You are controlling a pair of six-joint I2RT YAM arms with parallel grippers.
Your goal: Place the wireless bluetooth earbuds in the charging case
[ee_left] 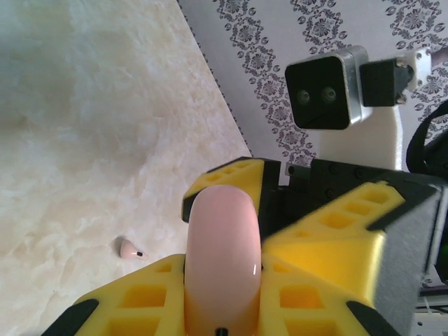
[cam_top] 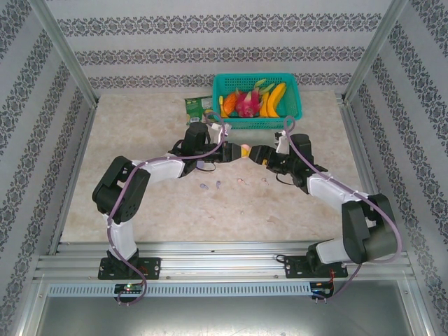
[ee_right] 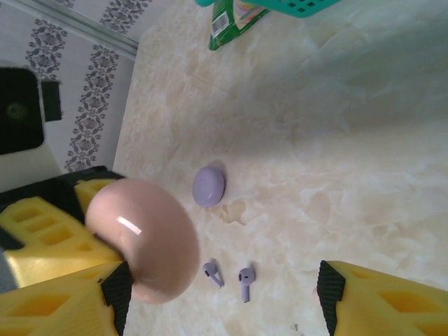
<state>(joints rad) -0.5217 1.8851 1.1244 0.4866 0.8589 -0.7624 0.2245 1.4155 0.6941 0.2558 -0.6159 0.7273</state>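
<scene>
the two arms meet over the middle of the tabletop (cam_top: 140, 140), just in front of the green basket (cam_top: 255, 123) of toy fruit. the left gripper (cam_top: 234, 151) is clamped tight on the pink charging case (ee_left: 222, 245), holding it edge-on between its yellow fingers, lifted clear of the tabletop. the case looks closed from here, a smooth rounded shell.

the right gripper (ee_right: 222, 290) has its jaws spread wide. one of its fingers (ee_right: 63, 308) sits right up against the pink case, i can't tell whether it touches, and the other one is well off to the side, so it has hold of nothing.

the earbuds all lie loose on the tabletop below the grippers. two lavender earbuds (ee_right: 212, 273) lie side by side, near a lavender case (ee_right: 208, 185) that rests flat beside them. a pink earbud (ee_left: 131, 250) lies on its own under the left gripper, and from above two pale pink ones sit a little to the right of the lavender pair. a green packet (cam_top: 198, 107) lies by the basket's left corner.
</scene>
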